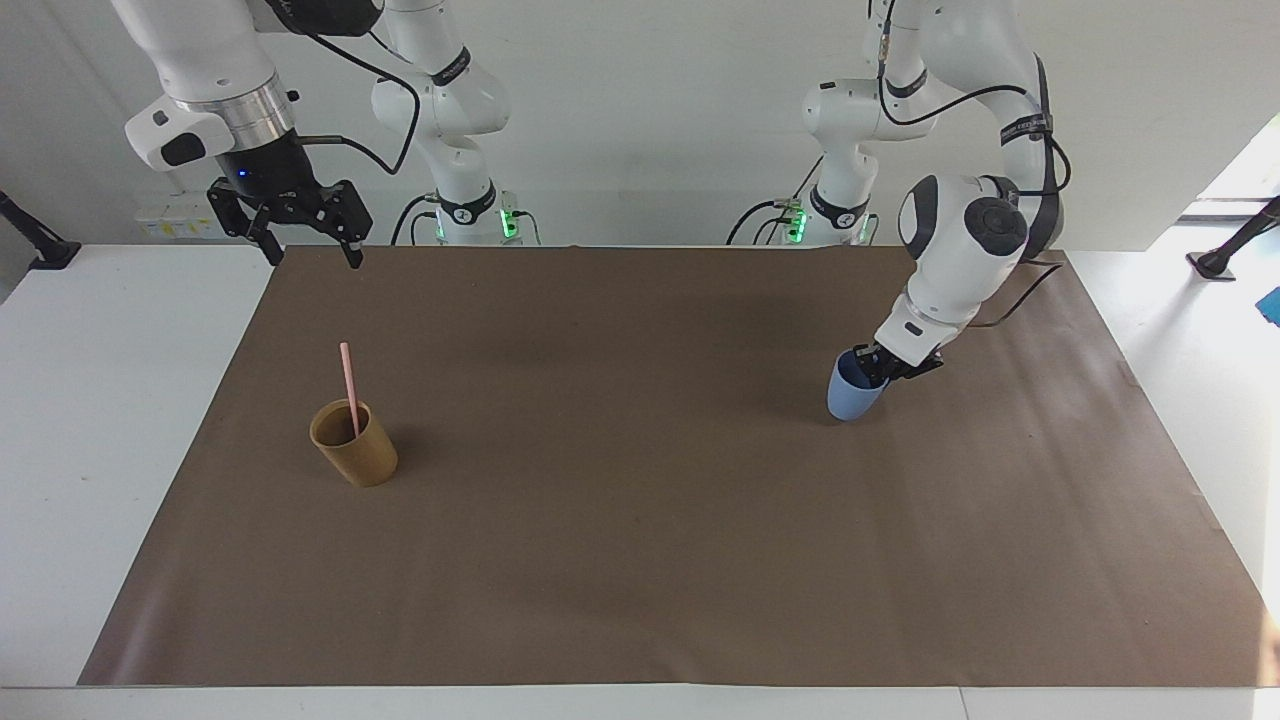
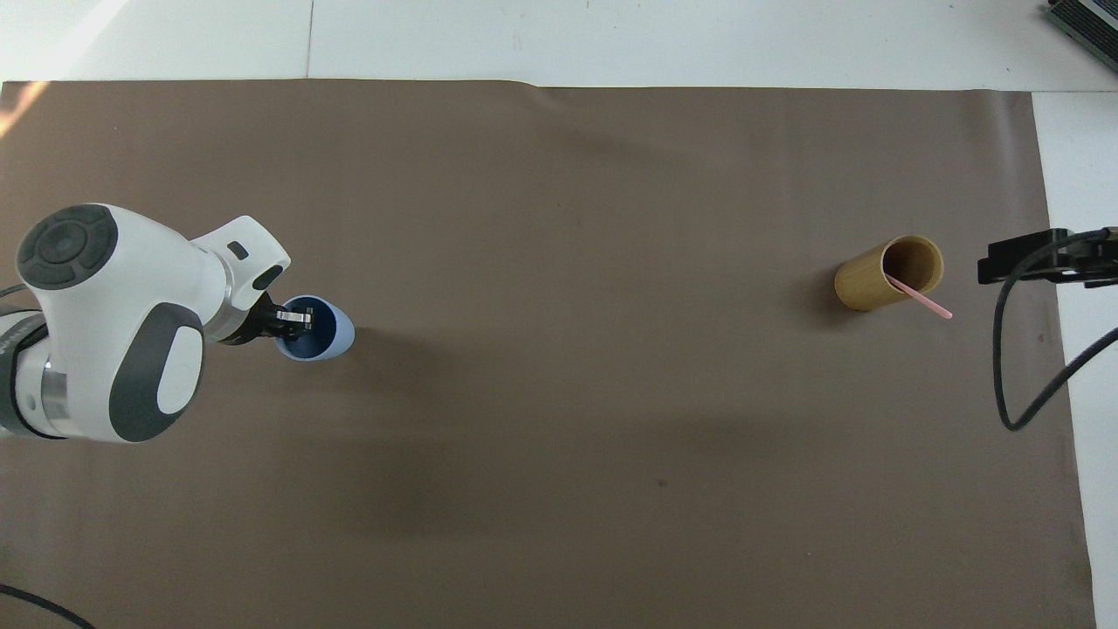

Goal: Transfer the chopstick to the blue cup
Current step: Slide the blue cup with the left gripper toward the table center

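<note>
One pale pink chopstick (image 1: 348,385) (image 2: 924,302) stands leaning in a tan-brown cup (image 1: 362,458) (image 2: 873,284) at the right arm's end of the mat. The light-blue cup (image 1: 848,402) (image 2: 339,336) is at the left arm's end, tipped slightly. My left gripper (image 1: 878,368) (image 2: 293,316) is shut on the blue cup's rim on the side toward the left arm's end, one finger inside. My right gripper (image 1: 312,258) (image 2: 991,262) hangs open and empty in the air over the mat's edge, apart from the tan cup.
A brown paper mat (image 1: 640,520) (image 2: 559,489) covers most of the white table (image 1: 90,420). A black cable (image 2: 1013,376) loops down from the right arm over the mat's end. Nothing else stands between the two cups.
</note>
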You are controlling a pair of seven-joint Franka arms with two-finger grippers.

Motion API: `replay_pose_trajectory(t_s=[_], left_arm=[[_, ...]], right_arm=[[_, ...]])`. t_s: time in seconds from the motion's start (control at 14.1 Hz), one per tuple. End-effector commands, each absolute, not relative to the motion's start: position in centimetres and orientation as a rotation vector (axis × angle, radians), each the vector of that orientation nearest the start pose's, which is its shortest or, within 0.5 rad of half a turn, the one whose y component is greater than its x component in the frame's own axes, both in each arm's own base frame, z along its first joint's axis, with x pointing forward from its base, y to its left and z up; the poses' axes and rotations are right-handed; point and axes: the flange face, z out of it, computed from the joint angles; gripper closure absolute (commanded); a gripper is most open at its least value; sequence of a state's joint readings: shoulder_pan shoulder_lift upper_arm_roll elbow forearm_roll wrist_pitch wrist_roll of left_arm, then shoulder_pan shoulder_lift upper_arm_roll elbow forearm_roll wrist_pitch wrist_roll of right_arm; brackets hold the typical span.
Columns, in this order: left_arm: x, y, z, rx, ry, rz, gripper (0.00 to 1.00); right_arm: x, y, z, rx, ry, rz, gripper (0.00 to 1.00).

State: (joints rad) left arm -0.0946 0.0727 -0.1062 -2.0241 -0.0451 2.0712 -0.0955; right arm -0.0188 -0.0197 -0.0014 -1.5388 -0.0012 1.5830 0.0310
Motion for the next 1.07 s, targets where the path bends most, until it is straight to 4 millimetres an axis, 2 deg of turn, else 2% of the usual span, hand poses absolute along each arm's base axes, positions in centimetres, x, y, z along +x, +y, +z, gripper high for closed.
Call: replay_pose_trajectory(t_s=[0.0,0.21,0.36,0.43,0.57,0.71,0.99], left_arm=[[56.0,-15.3,46.2,-3.165,0.131,0.036,1.00],[55.3,-22.9,48.7,-3.151,0.104,0.019,1.00],[53.2,-28.0,49.3,-3.161,0.128,0.002,1.00],[52.0,-30.9,48.6,-3.156,0.139,0.008,1.00],[50.5,-36.1,46.5,-3.145,0.142,0.037,1.00],[49.9,-38.8,45.3,-3.153,0.188,0.056,1.00],[48.6,-43.4,41.8,-3.176,0.224,0.041,1.00]], right_arm=[[54.5,-1.4,65.2,-3.143,0.041,-0.123,0.00],[54.8,-1.4,64.5,-3.142,0.036,-0.125,0.00],[54.7,-1.9,63.7,-3.143,0.036,-0.113,0.00],[54.7,-3.0,62.9,-3.144,0.038,-0.094,0.00],[55.0,-3.6,61.2,-3.146,0.000,-0.091,0.00],[55.4,-3.8,59.5,-3.146,-0.027,-0.106,0.00],[55.8,-3.7,53.5,-3.146,-0.088,-0.101,0.00]])
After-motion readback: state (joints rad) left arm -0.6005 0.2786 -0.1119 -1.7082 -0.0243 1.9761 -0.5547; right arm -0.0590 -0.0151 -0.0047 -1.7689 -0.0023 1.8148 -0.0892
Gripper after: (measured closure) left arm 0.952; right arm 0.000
